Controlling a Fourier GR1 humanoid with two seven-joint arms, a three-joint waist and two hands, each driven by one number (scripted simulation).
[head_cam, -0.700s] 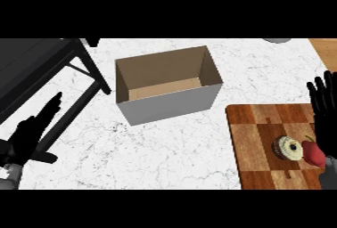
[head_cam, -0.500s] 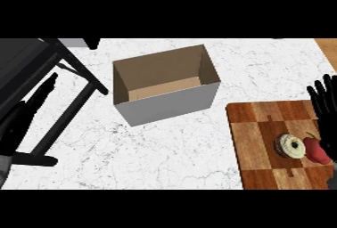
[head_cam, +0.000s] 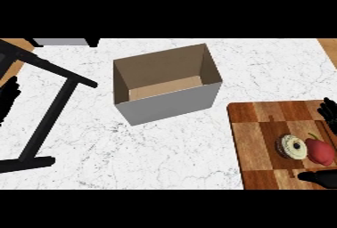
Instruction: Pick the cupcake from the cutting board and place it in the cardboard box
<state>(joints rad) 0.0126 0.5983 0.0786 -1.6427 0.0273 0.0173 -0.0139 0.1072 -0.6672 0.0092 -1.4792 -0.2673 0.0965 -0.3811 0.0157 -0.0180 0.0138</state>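
- Head view, far left edge: left hand (head_cam: 8, 99) draws back with fingers straight, holding nothing.
- Box (head_cam: 166, 84) stands open near the worktop's (head_cam: 164, 147) middle back.
- Cupcake (head_cam: 293, 147) lies on the board (head_cam: 260, 133) at the right edge, touching a red fruit (head_cam: 321, 150).
- Right hand (head_cam: 327, 113) spreads beside the fruit, grasping nothing yet; closing now could catch the fruit instead.

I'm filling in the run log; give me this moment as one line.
stage: reaching | cupcake on cutting board, not gripped | right hand open beside the fruit | cardboard box open | left hand drawing back at left edge
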